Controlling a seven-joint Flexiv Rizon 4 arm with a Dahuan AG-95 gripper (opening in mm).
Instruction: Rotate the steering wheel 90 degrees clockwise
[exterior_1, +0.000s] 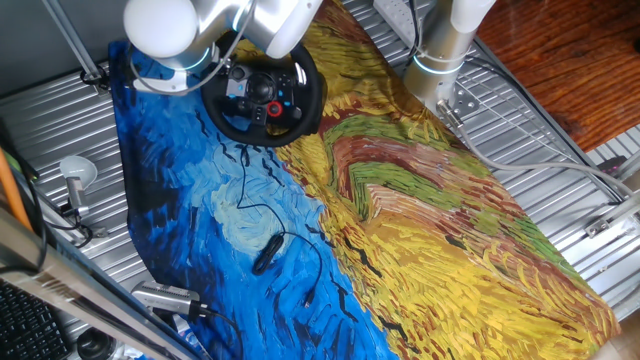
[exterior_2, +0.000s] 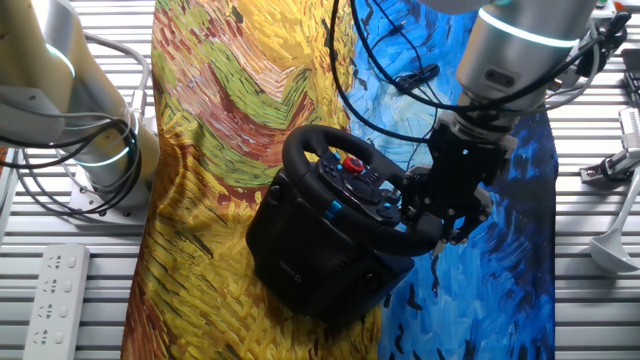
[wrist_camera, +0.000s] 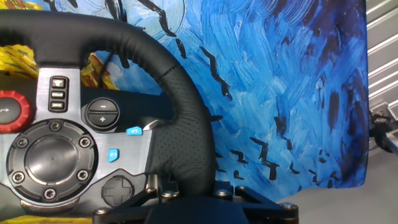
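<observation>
Ribbed metal surface (exterior_1: 560, 170) draped with a painted cloth (exterior_1: 420, 230), blue on one half and yellow on the other; a white power strip (exterior_2: 55, 290) lies at its edge, and no lettering is legible. The steering wheel (exterior_2: 345, 185) stands on the cloth's far end in one fixed view, with the gripper (exterior_2: 440, 215) at its rim; whether its fingers are spread or pinching cannot be told.

Bright, even light; sharp focus

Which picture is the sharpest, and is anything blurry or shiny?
The hand view is sharpest: the steering wheel shows its leather stitching, with soft shine on the grey hub. In one fixed view the white arm glares bright. In the other fixed view the end effector looks dark, details hard to see.
</observation>
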